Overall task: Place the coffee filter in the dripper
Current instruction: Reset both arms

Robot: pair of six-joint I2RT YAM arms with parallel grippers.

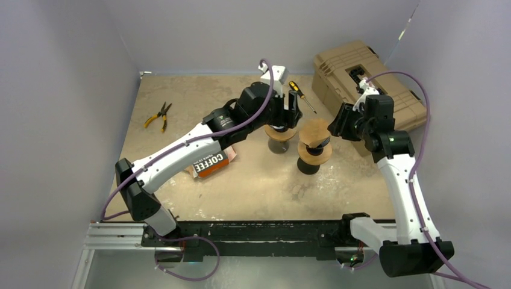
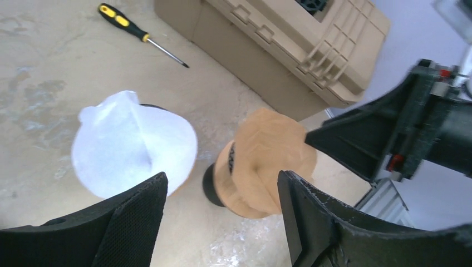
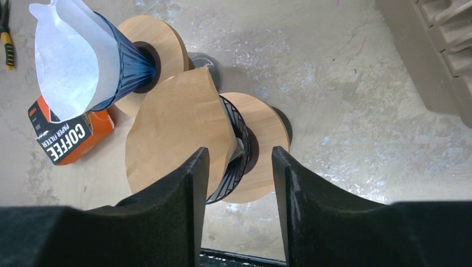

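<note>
Two dark ribbed drippers stand on wooden discs mid-table. The left dripper (image 3: 125,64) holds a white paper filter (image 3: 67,61), which also shows in the left wrist view (image 2: 133,144). The right dripper (image 3: 234,150) holds a brown paper filter (image 1: 314,129) that sticks up well above its rim, seen too in both wrist views (image 3: 172,128) (image 2: 273,161). My left gripper (image 1: 289,114) is open and empty above the left dripper. My right gripper (image 1: 340,123) is open and empty just right of the brown filter, not touching it.
A tan toolbox (image 1: 367,84) stands at the back right, close behind my right arm. A yellow-handled screwdriver (image 1: 301,95) lies beside it. An orange coffee filter box (image 1: 211,162) lies under my left arm. Yellow pliers (image 1: 158,115) lie at the far left.
</note>
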